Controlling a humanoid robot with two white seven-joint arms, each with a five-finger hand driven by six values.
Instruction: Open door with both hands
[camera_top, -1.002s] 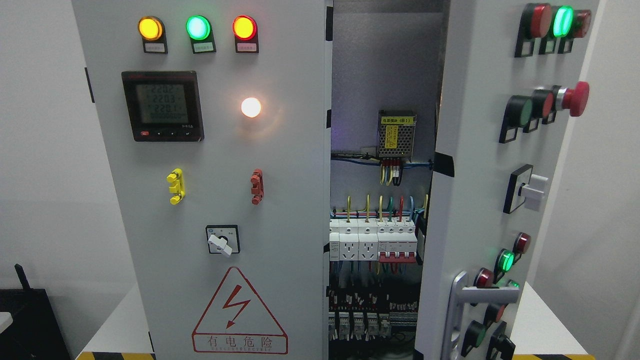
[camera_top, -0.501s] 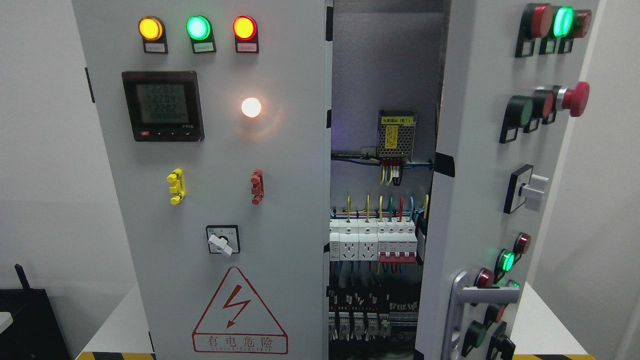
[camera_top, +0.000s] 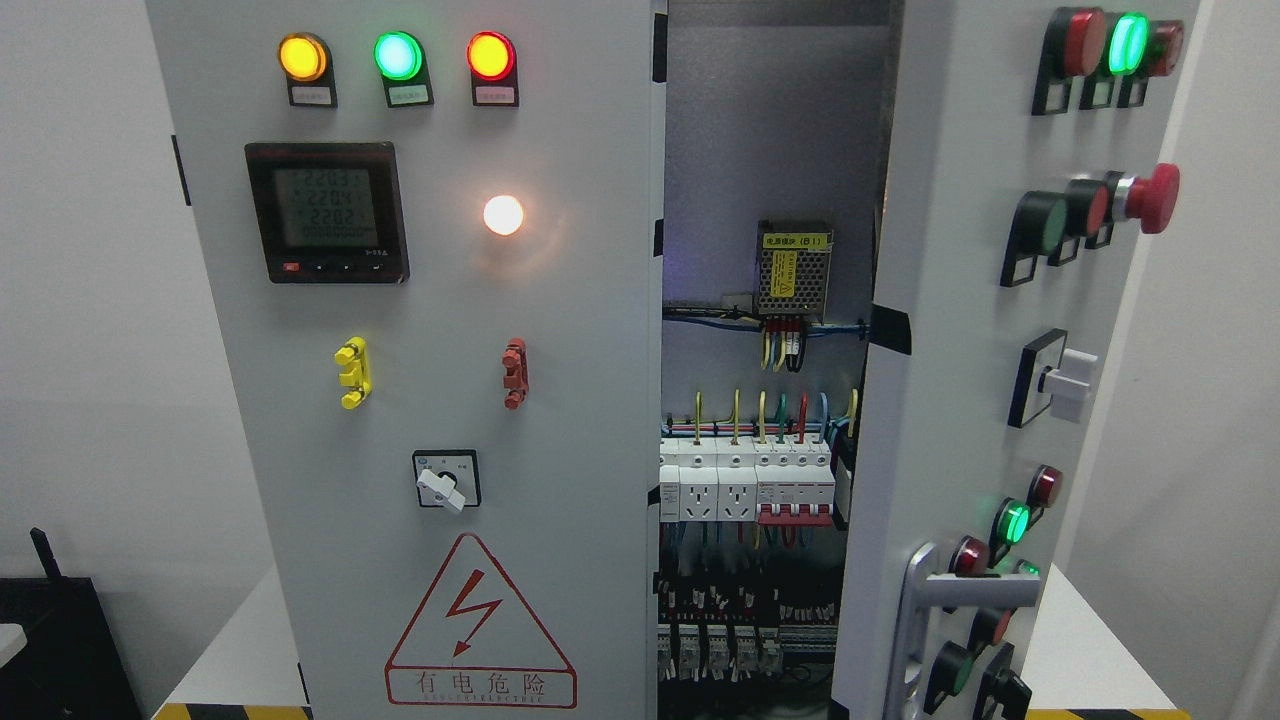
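The electrical cabinet stands on a white bench (camera_top: 235, 650) and fills most of the head view. Its left door (camera_top: 560, 420) is closed and flat to the camera. It carries amber, green and red indicator lamps (camera_top: 396, 56) along the top, a digital meter (camera_top: 327, 212), a lit white lamp (camera_top: 503, 215), a yellow clip (camera_top: 352, 373), a red clip (camera_top: 514, 373), a rotary switch (camera_top: 446, 480) and a red triangular warning label (camera_top: 478, 625).

The right door (camera_top: 950, 400) is swung outward, seen at a steep angle at the picture's right. A silver handle (camera_top: 925, 620) sits low on it, with push buttons, a red mushroom button (camera_top: 1150, 197) and a lit green lamp (camera_top: 1012, 521) along its face.

Between the two doors the interior is exposed: a power supply unit (camera_top: 793, 268) above, a row of breakers (camera_top: 745, 485) below it, and coloured wiring.

Neither hand nor arm appears in the frame, so the state of the fingers cannot be told; nothing touches either door.
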